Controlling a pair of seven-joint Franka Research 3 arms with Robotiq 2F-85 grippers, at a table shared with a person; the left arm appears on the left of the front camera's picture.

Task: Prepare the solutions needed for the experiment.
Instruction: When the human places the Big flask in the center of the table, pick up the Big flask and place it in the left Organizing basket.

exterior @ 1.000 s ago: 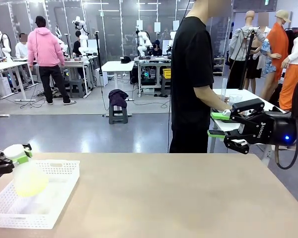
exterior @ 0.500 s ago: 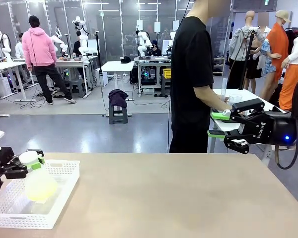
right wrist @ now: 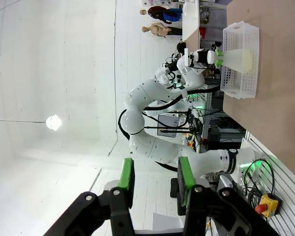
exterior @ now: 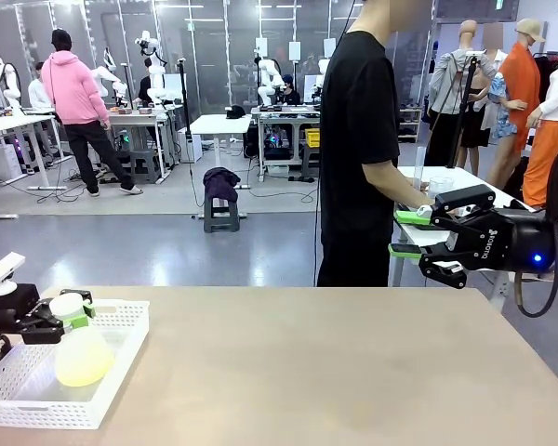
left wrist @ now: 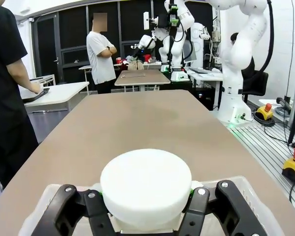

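Frontally, your left gripper (exterior: 63, 316) gripped the white-capped flask (exterior: 79, 351) of yellow-green solution (exterior: 84, 365) by its neck, above the white basket (exterior: 121, 358) at the tabletop (exterior: 335, 372) edge, probably to set it down inside; your right gripper (exterior: 409, 233) hung part-open, empty; at the left wrist, fingers (left wrist: 191, 209) clasped under the cap (left wrist: 145, 186); at the right wrist, green pads (right wrist: 125, 173) stood apart.

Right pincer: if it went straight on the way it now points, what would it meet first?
Probably the white robot arm opposite: the right pincer points at it, with nothing between. Depth is unclear.
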